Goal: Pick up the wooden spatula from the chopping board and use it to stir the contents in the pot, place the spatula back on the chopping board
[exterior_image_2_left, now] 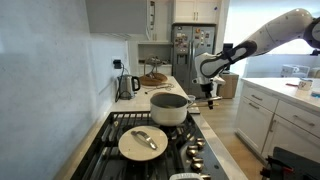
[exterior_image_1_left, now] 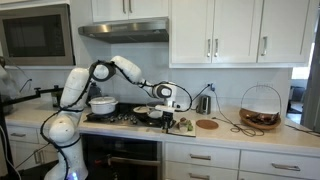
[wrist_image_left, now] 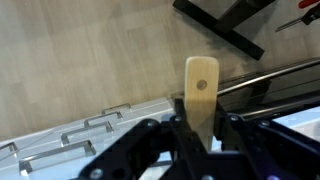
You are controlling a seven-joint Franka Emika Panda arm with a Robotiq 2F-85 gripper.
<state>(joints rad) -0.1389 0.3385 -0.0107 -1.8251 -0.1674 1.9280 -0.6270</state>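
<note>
My gripper [wrist_image_left: 197, 128] is shut on the wooden spatula [wrist_image_left: 201, 84], a pale flat handle with a round hole near its end, which sticks out beyond the fingers. In both exterior views the gripper [exterior_image_1_left: 168, 98] [exterior_image_2_left: 208, 88] hangs in the air just off the counter's front edge, just beside the pale open pot [exterior_image_1_left: 150, 112] [exterior_image_2_left: 168, 108] on the stove. The small chopping board [exterior_image_1_left: 181, 125] lies on the counter next to the gripper. The spatula's lower end is too small to make out in the exterior views.
A taller white pot [exterior_image_1_left: 102, 104] [exterior_image_2_left: 143, 142] sits on the stove. A round wooden disc [exterior_image_1_left: 207, 124], a kettle [exterior_image_1_left: 203, 103] [exterior_image_2_left: 127, 85] and a wire basket [exterior_image_1_left: 260, 108] stand further along the counter. The wrist view shows wood floor and cabinet drawers [wrist_image_left: 90, 135].
</note>
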